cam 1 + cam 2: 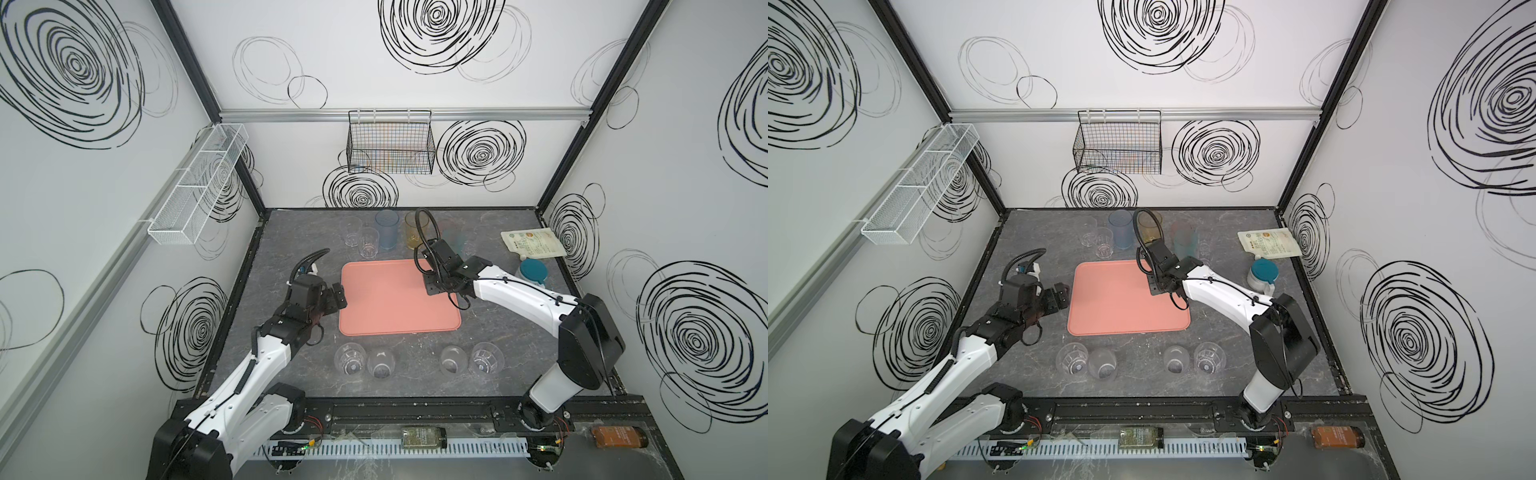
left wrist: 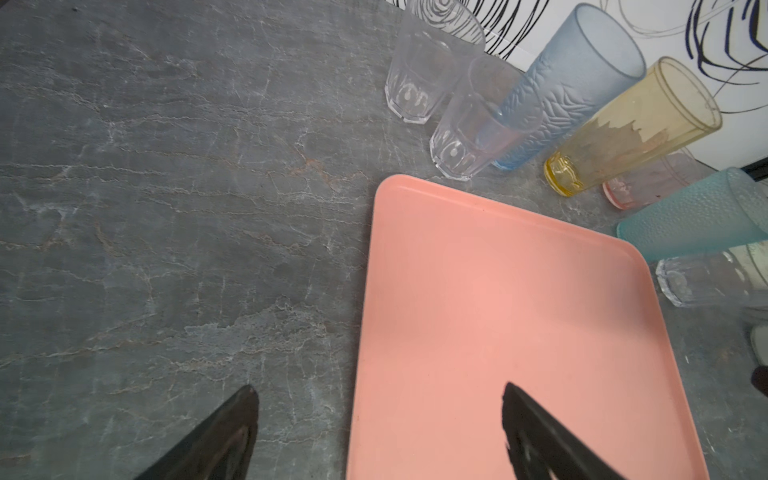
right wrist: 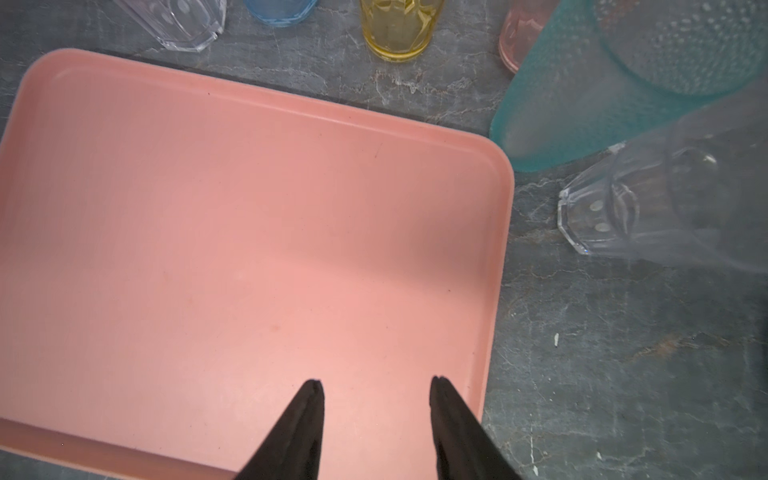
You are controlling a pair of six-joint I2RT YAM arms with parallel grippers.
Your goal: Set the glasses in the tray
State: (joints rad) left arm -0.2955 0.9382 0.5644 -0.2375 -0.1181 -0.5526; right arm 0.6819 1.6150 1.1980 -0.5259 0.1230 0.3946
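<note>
Four clear tumblers (image 1: 381, 363) stand in row on grey table (image 1: 282, 237) at near edge, just short of tray (image 1: 395, 299). Tray sits mid-table, salmon pink, bare (nothing set in it yet). Left gripper (image 2: 379, 388) hovers over tray's left rim, jaws spread wide, empty. Right gripper (image 3: 376, 381) hovers above tray's right side, jaws parted, nothing between them. Beyond tray, far row stands upright on table: clear pair (image 2: 424, 75), blue tumbler (image 2: 573, 83), amber tumbler (image 2: 636, 124), pink tumbler (image 2: 648, 183), teal tumbler (image 3: 602, 91), extra clear tumbler (image 3: 644, 199). Judgement: task barely begun, every visible glass left to move.
</note>
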